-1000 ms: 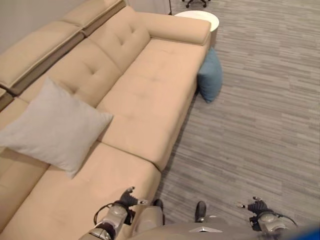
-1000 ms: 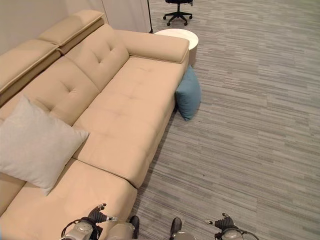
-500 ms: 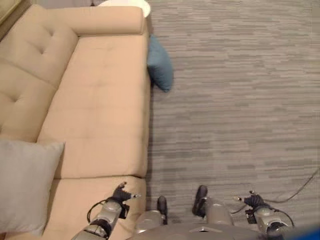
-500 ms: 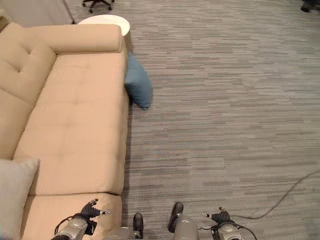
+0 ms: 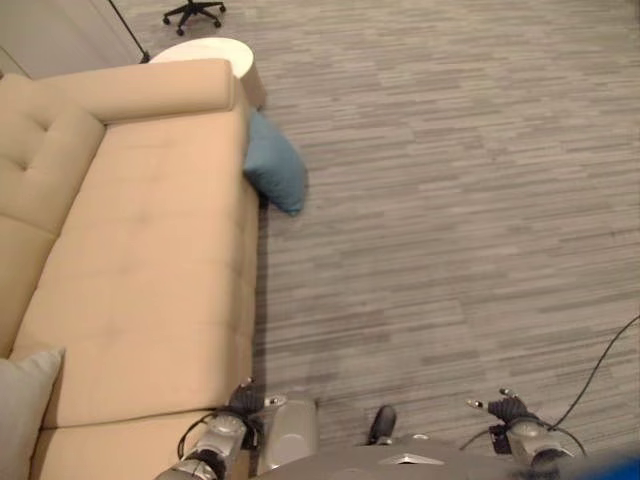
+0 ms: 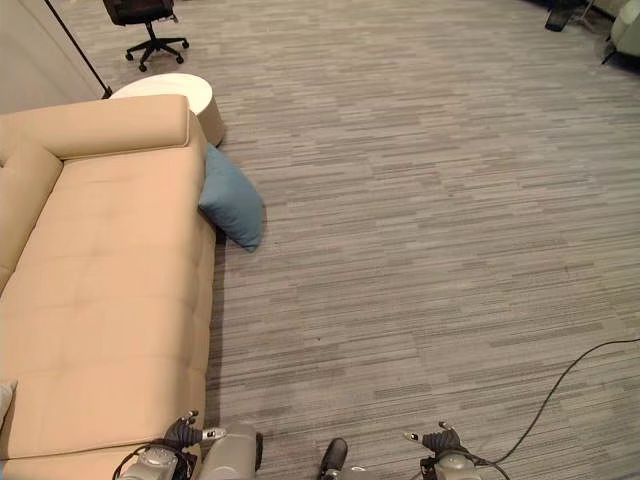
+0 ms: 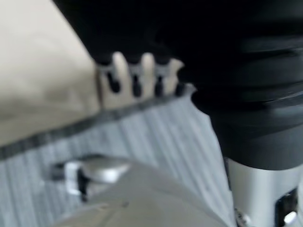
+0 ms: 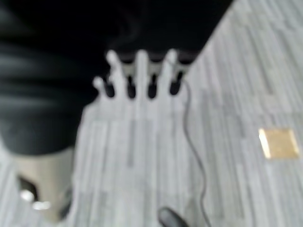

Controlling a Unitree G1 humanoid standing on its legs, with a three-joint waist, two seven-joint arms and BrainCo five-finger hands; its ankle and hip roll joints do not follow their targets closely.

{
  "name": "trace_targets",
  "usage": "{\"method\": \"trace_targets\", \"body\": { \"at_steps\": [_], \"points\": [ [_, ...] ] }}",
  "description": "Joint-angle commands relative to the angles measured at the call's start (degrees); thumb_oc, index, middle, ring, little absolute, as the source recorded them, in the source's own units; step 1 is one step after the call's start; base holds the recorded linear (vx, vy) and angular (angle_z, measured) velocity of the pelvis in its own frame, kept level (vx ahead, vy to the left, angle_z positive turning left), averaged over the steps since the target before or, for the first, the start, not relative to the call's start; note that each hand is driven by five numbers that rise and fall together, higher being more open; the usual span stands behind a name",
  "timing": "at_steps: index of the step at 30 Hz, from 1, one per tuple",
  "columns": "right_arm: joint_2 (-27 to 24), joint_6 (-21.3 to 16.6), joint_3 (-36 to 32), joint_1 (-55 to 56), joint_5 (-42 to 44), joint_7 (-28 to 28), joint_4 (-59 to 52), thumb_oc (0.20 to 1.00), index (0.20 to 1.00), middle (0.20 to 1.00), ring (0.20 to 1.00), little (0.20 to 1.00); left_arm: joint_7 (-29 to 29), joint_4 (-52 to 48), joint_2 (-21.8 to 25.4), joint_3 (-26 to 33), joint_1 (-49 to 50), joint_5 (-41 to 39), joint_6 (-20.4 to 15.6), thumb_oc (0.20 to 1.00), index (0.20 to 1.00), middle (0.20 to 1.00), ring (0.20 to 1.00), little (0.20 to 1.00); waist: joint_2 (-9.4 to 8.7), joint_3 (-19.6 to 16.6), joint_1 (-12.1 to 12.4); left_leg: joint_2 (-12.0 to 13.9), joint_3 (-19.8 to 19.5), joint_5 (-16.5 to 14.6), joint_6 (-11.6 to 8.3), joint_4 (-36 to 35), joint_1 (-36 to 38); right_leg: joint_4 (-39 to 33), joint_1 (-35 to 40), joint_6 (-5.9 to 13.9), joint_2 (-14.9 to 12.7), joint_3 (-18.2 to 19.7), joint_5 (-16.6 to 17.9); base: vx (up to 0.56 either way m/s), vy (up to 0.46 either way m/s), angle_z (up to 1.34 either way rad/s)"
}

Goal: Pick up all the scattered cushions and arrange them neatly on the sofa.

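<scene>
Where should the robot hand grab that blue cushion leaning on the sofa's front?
Probably by the free outer edge of the blue cushion, coming from the open floor side. It stands on edge, its back against the sofa, so only the floor-facing side looks reachable; the soft edge should pinch easily.

**Count of things in view**

Two cushions: one blue cushion (image 5: 274, 176) at upper left, on the floor against the sofa's end, and one pale grey cushion (image 5: 20, 415) at the lower left edge. One beige sofa (image 5: 130, 260) along the left side. One round white table (image 5: 215, 52) and one black office chair (image 6: 143, 22) at the top left.
</scene>
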Motion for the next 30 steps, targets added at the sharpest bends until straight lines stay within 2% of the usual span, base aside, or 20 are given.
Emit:
{"method": "trace_targets", "body": {
  "at_steps": [1, 2, 4, 5, 6, 9, 10, 11, 12, 13, 14, 15, 18, 19, 20, 23, 27, 28, 29, 30],
  "points": [
    [-2.8, -1.1, 0.1, 1.5, 0.1, -1.3, -0.8, 1.000, 1.000, 1.000, 1.000, 1.000, 0.4, 0.7, 0.5, -0.4, -2.1, 0.8, -0.6, 1.000, 1.000, 1.000, 1.000, 1.000, 1.51, 0.2, 1.7, -2.2, 1.8, 2.7, 3.15, -9.0, 2.2, 3.2, 0.5, 9.07, -1.2, 1.1, -0.6, 0.25, -0.024, -0.38],
    [-2.8, -1.2, 0.2, 1.4, 0.2, -1.4, -0.8, 1.000, 1.000, 1.000, 1.000, 1.000, 0.4, 0.7, 0.6, -0.6, -2.2, 0.8, -0.7, 1.000, 1.000, 1.000, 1.000, 1.000, 1.80, 0.1, 2.3, -2.7, 2.4, 5.3, 2.52, -12.2, 1.5, 2.6, 1.7, 9.14, -0.2, 1.6, -1.0, 0.21, -0.031, -0.54],
    [-2.5, -1.1, 0.4, 1.1, 0.2, -1.6, -1.0, 1.000, 1.000, 1.000, 1.000, 1.000, 0.5, 0.9, 0.8, -0.6, -2.1, 0.6, -0.8, 1.000, 1.000, 1.000, 1.000, 1.000, 1.69, -0.3, 3.0, -3.2, 4.0, 7.2, 2.28, -13.7, -0.2, 2.2, 3.2, 9.00, 1.2, 3.0, -1.8, 0.39, -0.007, -0.63],
    [-2.1, -1.0, 0.9, 1.5, -0.8, -1.1, -0.9, 1.000, 1.000, 1.000, 1.000, 1.000, 0.4, 1.3, 1.0, 0.2, -1.1, 0.6, -0.6, 1.000, 1.000, 1.000, 1.000, 1.000, 0.96, -1.5, 3.5, -3.1, 3.5, 6.5, 4.39, -14.1, 1.2, 3.6, 4.3, 8.81, 1.8, 3.6, -4.0, 0.51, 0.052, -0.46],
    [-1.9, -0.9, 1.0, 1.8, -1.1, -1.0, -0.8, 1.000, 1.000, 1.000, 1.000, 1.000, 0.3, 1.5, 1.2, 0.7, -0.5, 0.6, -0.4, 1.000, 1.000, 1.000, 1.000, 1.000, 0.36, -2.0, 3.7, -3.5, 3.4, 5.9, 5.16, -13.1, 1.4, 5.0, 4.4, 8.75, 1.6, 4.2, -4.7, 0.41, 0.053, -0.40],
    [-1.3, -1.3, 0.8, 2.0, -1.3, -0.7, -0.9, 1.000, 1.000, 1.000, 1.000, 1.000, 0.2, 2.4, 1.7, 1.1, -0.1, 0.9, -0.1, 1.000, 1.000, 1.000, 1.000, 1.000, -0.98, -2.9, 4.1, -3.8, 3.4, 4.5, 5.81, -12.8, 2.7, 9.5, 3.9, 9.87, 0.6, 4.0, -4.9, 0.36, 0.093, -0.28],
    [-0.9, -1.0, 0.7, 1.7, -2.0, -0.3, -1.2, 1.000, 1.000, 1.000, 1.000, 1.000, 0.1, 2.1, 2.5, 1.2, -0.2, 1.3, 0.1, 1.000, 1.000, 1.000, 1.000, 1.000, -1.29, -2.6, 3.6, -3.6, 3.1, 2.0, 6.73, -12.8, 5.3, 20.1, 0.2, 12.42, -1.5, 3.5, -2.8, 0.18, 0.089, 0.09],
    [-0.9, -1.0, 0.7, 1.7, -2.0, -0.3, -1.2, 1.000, 1.000, 1.000, 1.000, 1.000, 0.1, 2.1, 2.5, 1.2, -0.2, 1.3, 0.1, 1.000, 1.000, 1.000, 1.000, 1.000, -1.29, -2.6, 3.6, -3.6, 3.1, 2.0, 6.73, -12.8, 5.3, 20.1, 0.2, 12.42, -1.5, 3.5, -2.8, 0.25, 0.133, 0.07],
    [-0.8, -1.0, 0.7, 1.5, -2.2, 0.0, -1.5, 1.000, 1.000, 1.000, 1.000, 1.000, 0.0, 1.8, 2.7, 0.9, -0.3, 1.5, 0.1, 1.000, 1.000, 1.000, 1.000, 1.000, -1.12, -2.3, 2.9, -3.7, 2.7, 1.1, 7.14, -12.7, 6.1, 25.1, -2.4, 14.35, -2.5, 3.4, 0.4, 0.22, 0.138, 0.22],
    [-0.7, -1.0, 0.6, 1.3, -2.8, 0.3, -2.2, 1.000, 1.000, 1.000, 1.000, 1.000, 0.5, 1.7, 3.1, 0.7, -0.4, 1.7, 0.1, 1.000, 1.000, 1.000, 1.000, 1.000, -0.10, -1.4, 1.8, -3.6, 2.0, -0.7, 8.23, -12.2, 8.4, 34.5, -7.3, 16.08, -4.3, 3.6, 5.5, 0.22, 0.138, 0.23],
    [-0.7, -1.0, 0.6, 1.3, -2.8, 0.3, -2.2, 1.000, 1.000, 1.000, 1.000, 1.000, 0.5, 1.7, 3.1, 0.7, -0.4, 1.7, 0.1, 1.000, 1.000, 1.000, 1.000, 1.000, -0.03, -1.6, 1.8, -3.5, 2.0, -0.6, 8.21, -12.2, 8.2, 34.3, -7.5, 16.04, -4.2, 3.6, 5.6, 0.29, 0.135, 0.37],
    [-0.6, -0.9, 0.8, 1.2, -3.1, 0.2, -2.4, 1.000, 1.000, 1.000, 1.000, 1.000, 0.7, 1.5, 3.2, 0.8, -0.4, 1.3, 0.1, 1.000, 1.000, 1.000, 1.000, 1.000, 1.09, -1.3, 1.5, -3.2, 1.2, -1.2, 8.60, -13.1, 10.3, 36.6, -9.9, 15.33, -5.3, 2.7, 5.6, 0.25, 0.066, 0.31],
    [-0.8, -0.6, 1.2, 1.0, -3.3, 0.3, -2.7, 1.000, 1.000, 1.000, 1.000, 1.000, 0.5, 0.8, 3.0, 0.3, -0.7, 1.1, 0.0, 1.000, 1.000, 1.000, 1.000, 1.000, 2.66, -0.6, 0.5, -3.3, -0.6, -2.6, 8.73, -14.4, 14.3, 30.3, -12.3, 12.57, -7.3, 0.3, 1.7, 0.43, 0.003, 0.27],
    [-1.0, -0.6, 1.1, 1.0, -3.0, 0.3, -3.2, 1.000, 1.000, 1.000, 1.000, 1.000, 0.6, 1.7, 2.6, -0.4, -1.3, 2.0, 0.1, 1.000, 1.000, 1.000, 1.000, 1.000, 2.86, -0.3, -0.8, -3.8, -1.5, -3.9, 8.23, -14.6, 16.6, 23.0, -15.1, 12.11, -7.5, 1.1, 2.5, 0.39, -0.066, 0.33],
    [-1.1, -0.6, 1.1, 1.0, -3.0, 0.3, -3.2, 1.000, 1.000, 1.000, 1.000, 1.000, 0.6, 1.7, 2.6, -0.4, -1.3, 2.0, 0.1, 1.000, 1.000, 1.000, 1.000, 1.000, 2.93, -0.2, -0.8, -3.8, -1.5, -4.0, 8.22, -14.6, 16.7, 22.9, -14.9, 12.10, -7.5, 1.1, 2.6, 0.42, -0.092, 0.34],
    [-1.1, -0.4, 0.9, 1.3, -2.6, 0.1, -3.3, 1.000, 1.000, 1.000, 1.000, 1.000, 0.8, 2.8, 1.9, -0.8, -2.2, 3.1, -0.3, 1.000, 1.000, 1.000, 1.000, 1.000, 3.20, -0.3, -3.4, -4.2, -4.2, -6.2, 6.79, -16.2, 21.2, 9.7, -18.4, 13.76, -7.8, 5.3, 7.0, 0.45, -0.108, 0.57],
    [-1.1, -0.2, 0.8, 2.3, -3.0, 0.1, -2.8, 1.000, 1.000, 1.000, 1.000, 1.000, 0.9, 4.1, 0.9, -1.2, -2.2, 4.2, -0.4, 1.000, 1.000, 1.000, 1.000, 1.000, 2.52, -1.1, -5.1, -4.4, -8.5, -10.5, 5.98, -16.1, 26.3, 7.9, -18.7, 14.53, -8.1, 8.9, 10.2, 0.54, -0.163, 0.76],
    [-1.3, -0.3, 1.0, 2.8, -3.0, 0.3, -2.7, 1.000, 1.000, 1.000, 1.000, 1.000, 0.4, 4.0, 0.5, -1.7, -1.8, 4.5, -0.2, 1.000, 1.000, 1.000, 1.000, 1.000, 2.89, -2.0, -5.4, -2.8, -10.1, -11.5, 5.00, -15.3, 28.2, 9.3, -17.6, 13.97, -7.5, 9.9, 9.7, 0.49, -0.188, 0.53],
    [-1.3, -0.3, 1.0, 2.8, -3.0, 0.3, -2.7, 1.000, 1.000, 1.000, 1.000, 1.000, 0.4, 4.0, 0.5, -1.7, -1.8, 4.5, -0.2, 1.000, 1.000, 1.000, 1.000, 1.000, 2.72, -2.0, -5.5, -3.0, -10.2, -11.3, 5.03, -15.3, 28.0, 9.2, -17.8, 14.01, -7.7, 9.9, 9.8, 0.45, -0.191, 1.40],
    [-1.2, -0.8, 1.0, 3.0, -2.7, 0.2, -2.7, 1.000, 1.000, 1.000, 1.000, 1.000, 0.2, 3.9, 0.4, -1.6, -1.6, 4.4, -0.3, 1.000, 1.000, 1.000, 1.000, 1.000, 3.09, -2.1, -5.5, -1.6, -10.4, -9.5, 3.59, -12.7, 27.8, 10.0, -16.7, 13.25, -6.9, 9.8, 9.0, 0.21, -0.127, 1.45]
  ]
}}
